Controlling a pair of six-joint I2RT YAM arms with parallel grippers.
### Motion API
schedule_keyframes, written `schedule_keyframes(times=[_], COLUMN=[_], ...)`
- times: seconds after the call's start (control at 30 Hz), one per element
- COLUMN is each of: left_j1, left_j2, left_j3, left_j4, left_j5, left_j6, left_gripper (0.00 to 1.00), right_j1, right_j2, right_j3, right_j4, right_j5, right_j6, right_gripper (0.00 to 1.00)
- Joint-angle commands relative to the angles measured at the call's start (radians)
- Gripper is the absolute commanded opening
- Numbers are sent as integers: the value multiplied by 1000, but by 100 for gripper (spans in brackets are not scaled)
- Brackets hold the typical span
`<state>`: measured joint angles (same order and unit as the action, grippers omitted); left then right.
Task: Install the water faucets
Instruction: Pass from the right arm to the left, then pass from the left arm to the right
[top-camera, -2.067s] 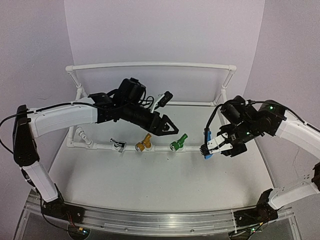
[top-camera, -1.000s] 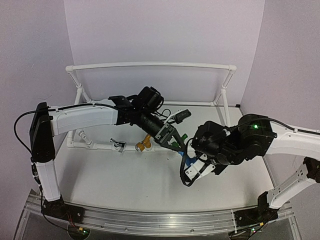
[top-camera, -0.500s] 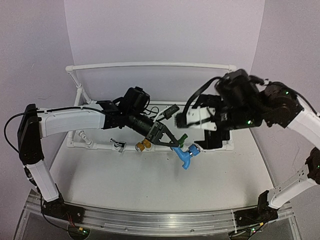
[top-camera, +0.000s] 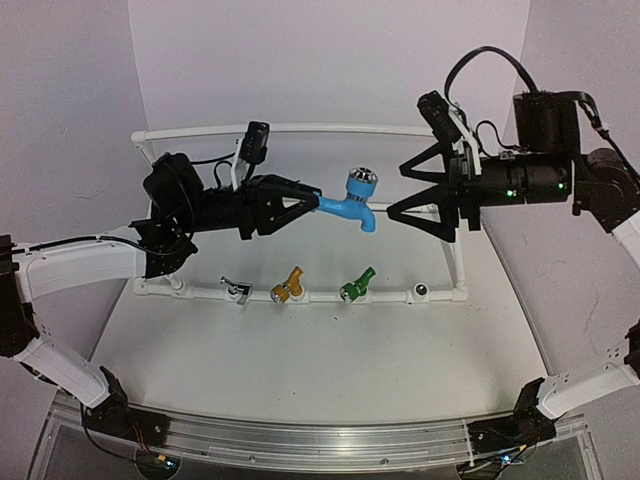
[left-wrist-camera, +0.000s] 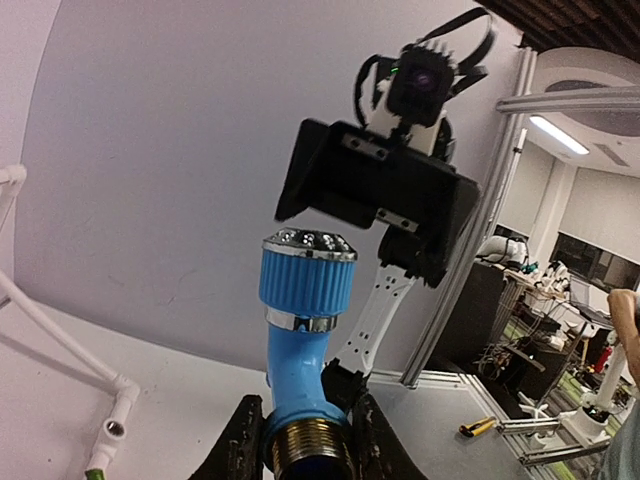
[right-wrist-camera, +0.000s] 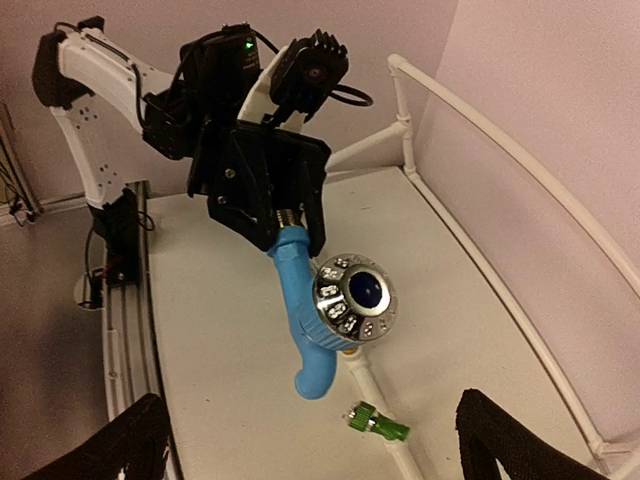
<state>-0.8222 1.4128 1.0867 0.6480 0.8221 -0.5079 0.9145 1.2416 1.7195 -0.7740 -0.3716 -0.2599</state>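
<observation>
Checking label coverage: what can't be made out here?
- Blue faucet threads: left wrist view, cut off by bottom edge, flanked by left tool.
- Right tool fingers: right wrist view, mostly cut off by bottom edge.
- Silver faucet seating: top view, too small.

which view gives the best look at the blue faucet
The right wrist view: the blue faucet shows whole there, curved body, spout and studded knob face, with the left tool clamped on its threaded end. The left wrist view sees it from the threaded end, spout hidden. The top external view shows it small, side on.
</observation>
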Motion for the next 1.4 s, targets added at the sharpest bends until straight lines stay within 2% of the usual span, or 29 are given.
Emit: schedule_keyframes(times=[0.0,0.17,0.27,0.5,0.77,1.1,1.2,1.27,1.3,1.33,1.37], left_j1=[-3,-30,-45,-84,-97,-98,-99,-98,-98,-98,-98], left_j2=[-42,-67,-68,-43,-20,-10,-9,-15,-23,-34,-49], left_j3=[-34,-46,-48,-48,-45,-48,-44,-45,-47,-51,-55], left_j4=[347,381,401,459,496,487,467,427,397,353,302], left_j5=[46,26,3,-45,-88,-99,-99,-110,-119,-132,-152], left_j6=[-141,-138,-140,-137,-127,-115,-106,-91,-81,-64,-44], left_gripper=[0,0,0,0,0,0,0,0,2,10,23], right_j1=[-5,-5,-5,1,44,56,58,57,57,57,57], right_j2=[32,31,54,97,122,140,141,133,125,112,97], right_j3=[-10,-59,-70,-84,-81,-62,-57,-47,-44,-44,-44], right_j4=[147,284,342,445,478,481,481,474,465,448,427], right_j5=[-196,-256,-289,-331,-320,-313,-315,-298,-282,-259,-233], right_j6=[143,171,190,234,229,228,231,225,215,195,169], right_gripper=[87,81,71,58,44,17,2,0,0,0,0])
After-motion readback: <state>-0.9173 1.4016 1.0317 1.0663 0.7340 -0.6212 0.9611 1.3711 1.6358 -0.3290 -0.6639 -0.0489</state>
